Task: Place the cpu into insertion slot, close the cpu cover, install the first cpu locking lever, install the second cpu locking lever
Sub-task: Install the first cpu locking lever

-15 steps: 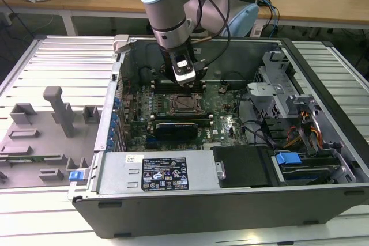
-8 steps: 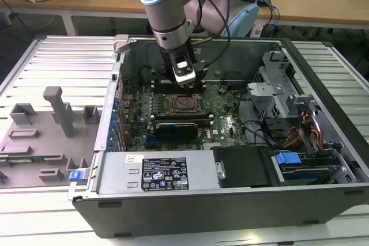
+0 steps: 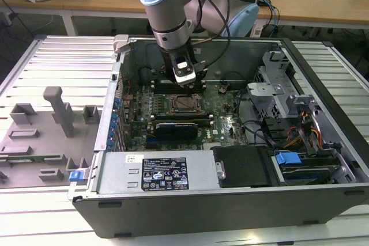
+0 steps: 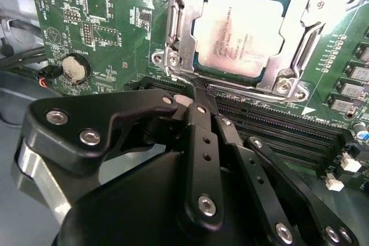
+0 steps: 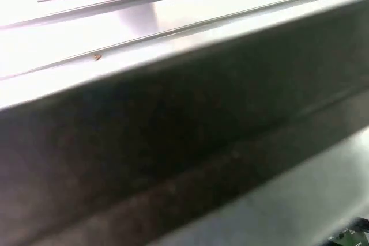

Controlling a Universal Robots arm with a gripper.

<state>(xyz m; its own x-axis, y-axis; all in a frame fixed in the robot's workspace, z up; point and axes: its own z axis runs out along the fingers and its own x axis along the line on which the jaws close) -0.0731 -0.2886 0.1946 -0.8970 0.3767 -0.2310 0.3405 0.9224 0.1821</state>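
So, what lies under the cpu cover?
The cpu, its pale metal top showing through the cpu cover window. The cpu's edges and whatever lies beneath it are covered.

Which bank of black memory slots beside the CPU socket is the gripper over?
The bank on the far side of the socket in the exterior view, right beneath the gripper; the other bank lies on the near side.
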